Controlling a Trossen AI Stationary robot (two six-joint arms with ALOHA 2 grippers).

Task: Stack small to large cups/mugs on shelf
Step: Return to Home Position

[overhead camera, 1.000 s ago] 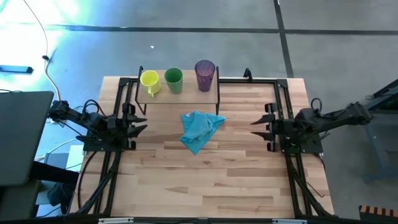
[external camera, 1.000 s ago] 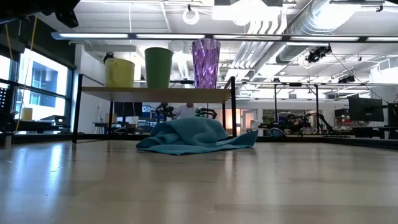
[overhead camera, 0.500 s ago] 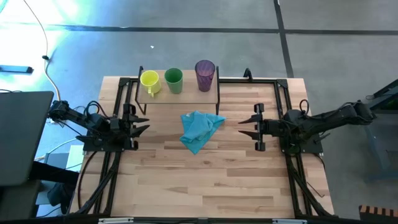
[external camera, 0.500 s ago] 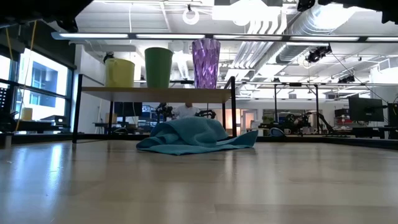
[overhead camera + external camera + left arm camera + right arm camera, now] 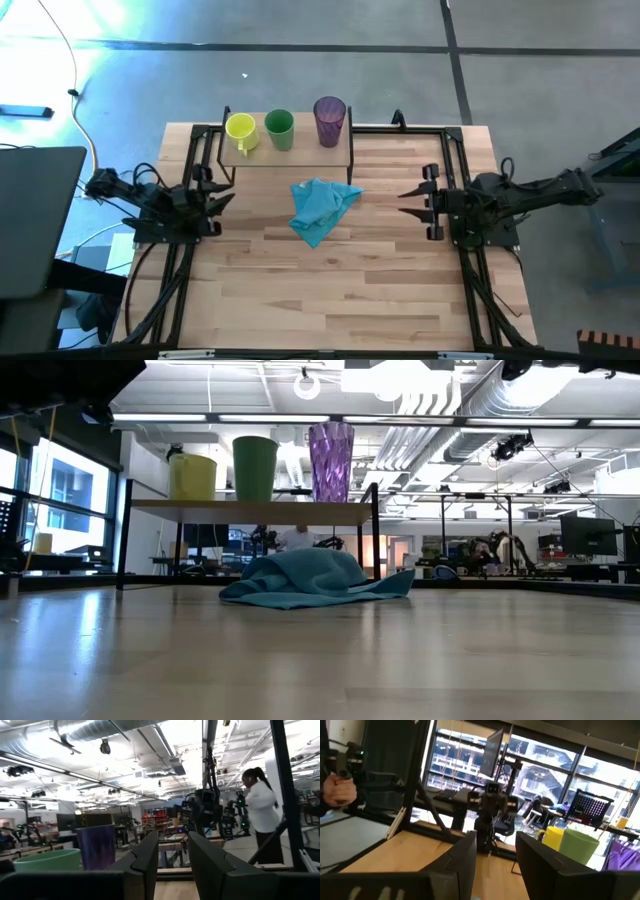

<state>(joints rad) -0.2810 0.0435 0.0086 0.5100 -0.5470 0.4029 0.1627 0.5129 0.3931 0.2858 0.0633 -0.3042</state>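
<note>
Table (image 5: 330, 290) edges host left gripper (image 5: 226, 203) — and right gripper (image 5: 408, 203).

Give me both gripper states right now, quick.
Left gripper: open, holding nothing.
Right gripper: open, holding nothing.

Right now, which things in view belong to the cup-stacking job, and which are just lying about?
Job: yellow mug, green cup, purple tumbler, in a row on the shelf; left gripper and right gripper, both open and empty, at the sides of the table.
Lying about: blue cloth, on the table before the shelf.
</note>
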